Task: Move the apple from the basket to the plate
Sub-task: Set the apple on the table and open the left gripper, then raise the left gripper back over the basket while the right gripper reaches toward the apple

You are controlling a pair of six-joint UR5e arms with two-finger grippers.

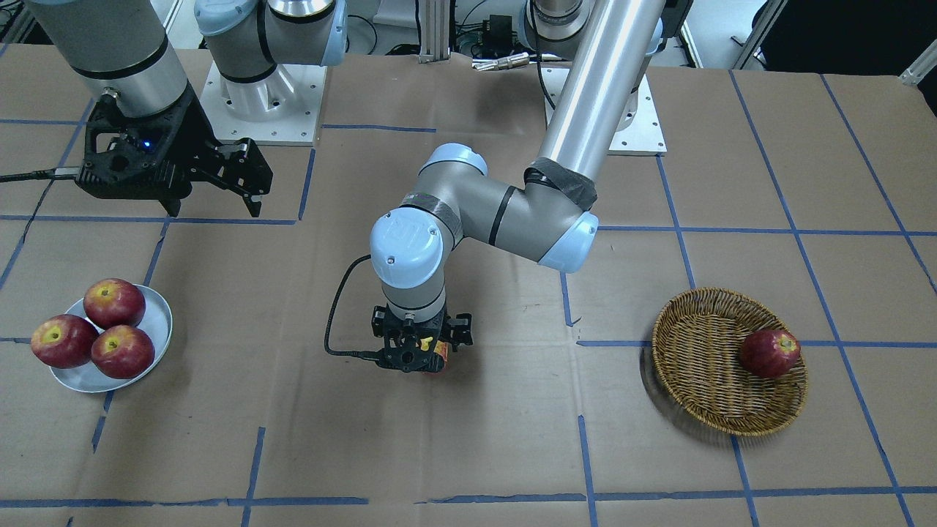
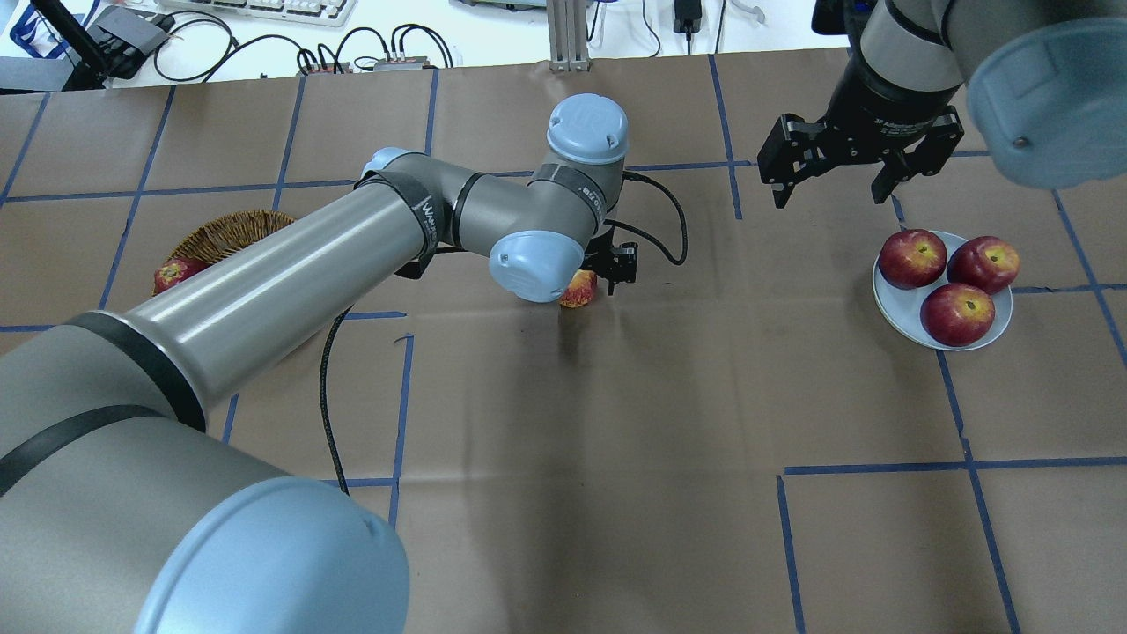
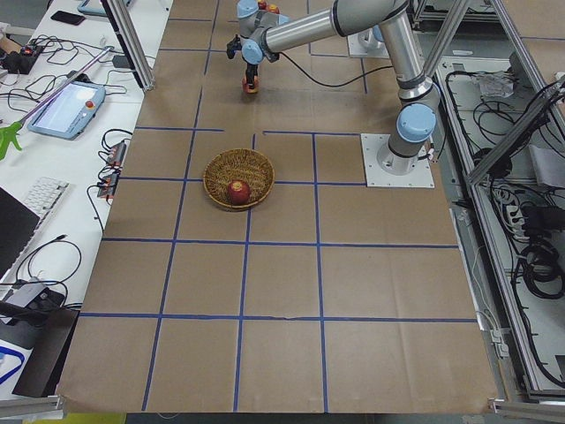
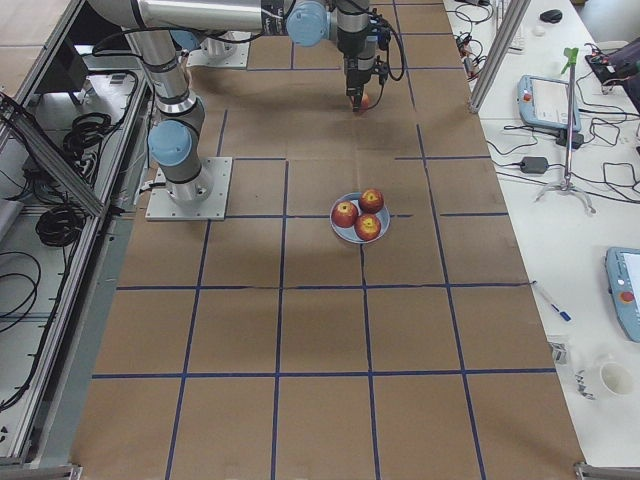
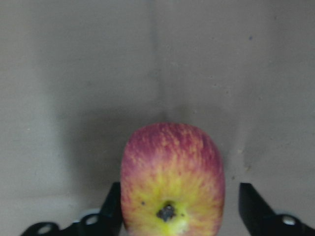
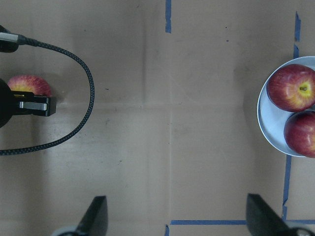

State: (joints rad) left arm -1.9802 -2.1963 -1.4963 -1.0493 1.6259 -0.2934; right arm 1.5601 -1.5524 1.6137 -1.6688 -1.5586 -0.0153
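Observation:
The apple (image 5: pixel 172 187), red with a yellow blush, appears to rest on the brown paper at mid-table, also seen in the overhead view (image 2: pixel 579 291). My left gripper (image 1: pixel 421 344) stands over it, open. One finger (image 5: pixel 112 211) is against the apple's side; the other finger (image 5: pixel 251 201) is apart from it. The wicker basket (image 1: pixel 703 380) holds one darker red apple (image 1: pixel 768 353). The white plate (image 2: pixel 898 308) holds three red apples. My right gripper (image 2: pixel 832 189) is open and empty, hovering just beyond the plate.
The left arm's black cable (image 2: pixel 330 387) loops over the table, and its long forearm (image 2: pixel 290 273) hides part of the basket in the overhead view. Blue tape lines grid the brown paper.

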